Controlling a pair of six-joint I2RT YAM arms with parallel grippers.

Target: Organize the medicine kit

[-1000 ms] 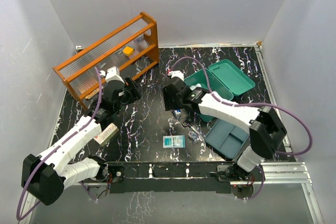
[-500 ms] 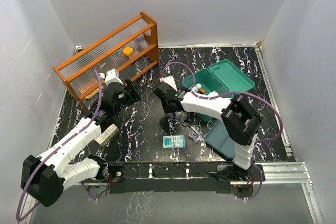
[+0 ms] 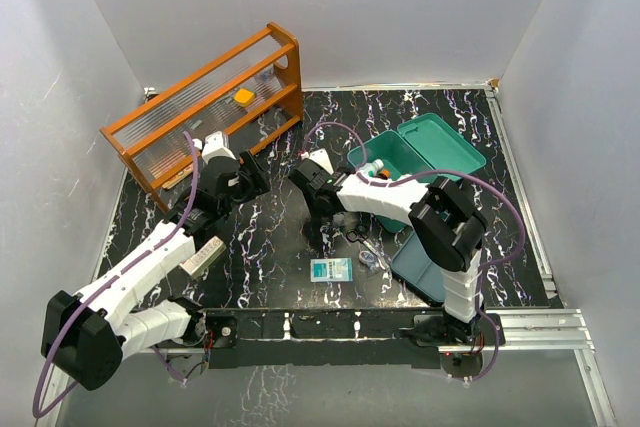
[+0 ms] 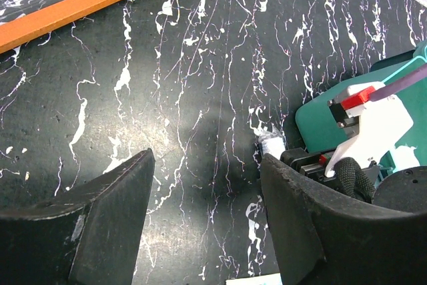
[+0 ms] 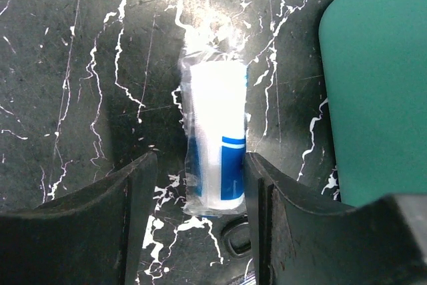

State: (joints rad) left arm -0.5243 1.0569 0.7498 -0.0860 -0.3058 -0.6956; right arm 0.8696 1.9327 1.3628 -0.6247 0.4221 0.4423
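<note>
Black marbled surface, white walls. The medicine kit sits lid-up at back right, presumably ready for loading. The right end effector is spread either side of a wrapped white-and-blue roll beside the kit, seemingly lined up to grab. The left end effector hovers, spread and empty.

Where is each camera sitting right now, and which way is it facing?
Top external: above and behind the bases, looking down on the table; both arms show, left gripper and right gripper reaching to mid-table.
Left wrist: on the left arm, looking down at bare table with the orange rack edging the top; its open fingers frame the bottom.
Right wrist: looks straight down on a white-and-blue packet between its open fingers.
Shared: the teal medicine kit shows in all three.
</note>
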